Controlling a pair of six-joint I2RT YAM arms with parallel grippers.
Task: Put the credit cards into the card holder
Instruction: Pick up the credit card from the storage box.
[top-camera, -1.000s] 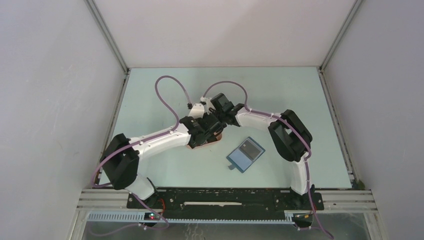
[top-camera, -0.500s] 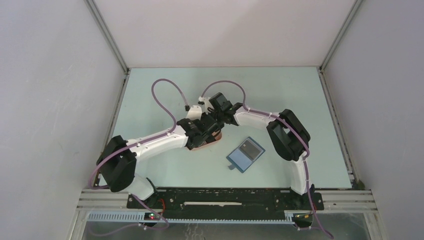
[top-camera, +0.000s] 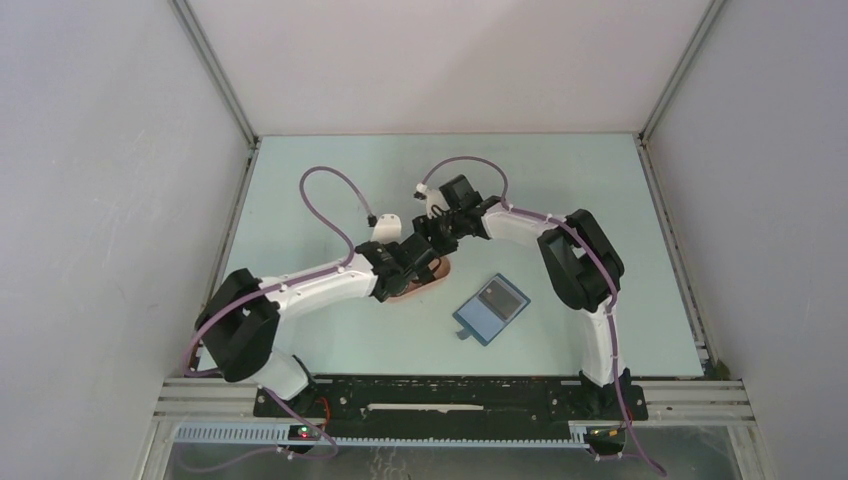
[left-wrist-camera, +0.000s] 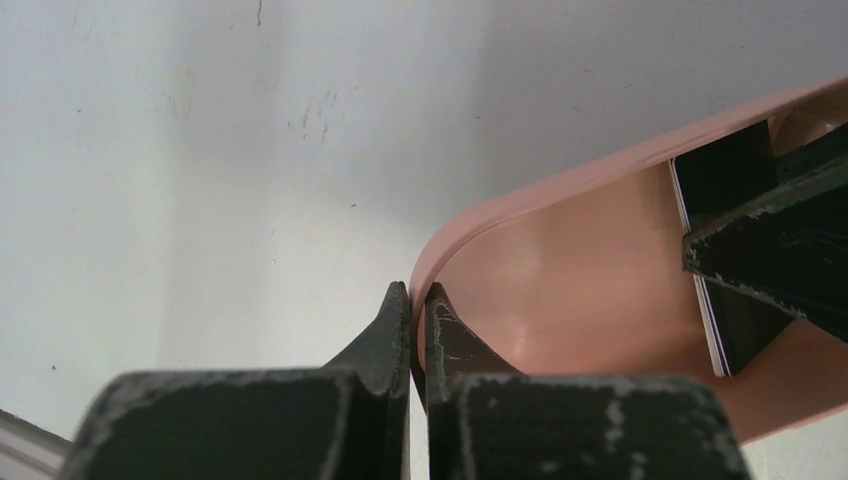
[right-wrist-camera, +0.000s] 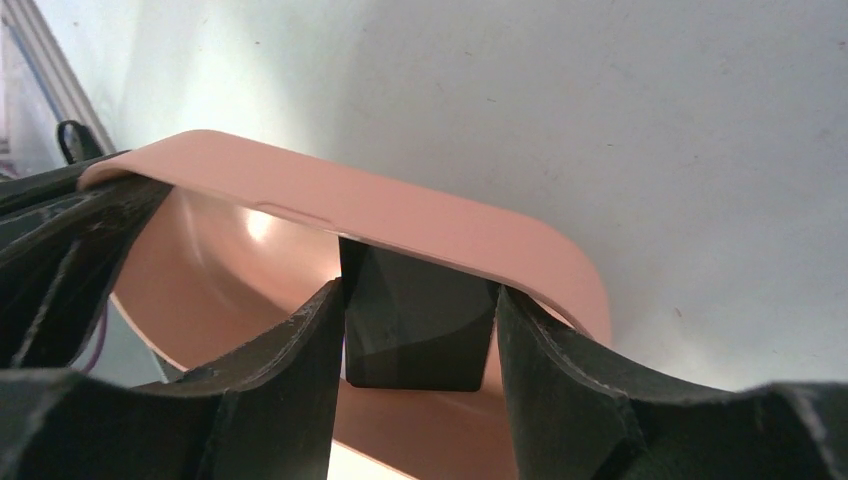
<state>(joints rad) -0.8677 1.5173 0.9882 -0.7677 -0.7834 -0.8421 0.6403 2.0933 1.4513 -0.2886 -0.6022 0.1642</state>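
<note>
Rim of pink tray (left-wrist-camera: 560, 190) is pinched by left gripper (left-wrist-camera: 412, 300). Inside it, black card (right-wrist-camera: 415, 340) is clamped edgewise by right gripper (right-wrist-camera: 418, 290). The card holder (top-camera: 490, 309) is seen at tray's 4 o'clock. Risk: card could be snagged on rim at lift and thin edge-grip lost.

white arms (top-camera: 320, 285), black joints (top-camera: 240, 325); purple cables (top-camera: 325, 169); scuffed black left end effector (left-wrist-camera: 415, 300)

The black credit card (right-wrist-camera: 415, 335) sits inside the pink tray (right-wrist-camera: 400, 215) at mid-frame, pinched at both side edges by the right pincer (right-wrist-camera: 417, 296). The blue card holder (top-camera: 490, 308) lies flat on the table (top-camera: 560, 180), right of centre, grey pocket facing up, small tab pointing lower left.
</note>
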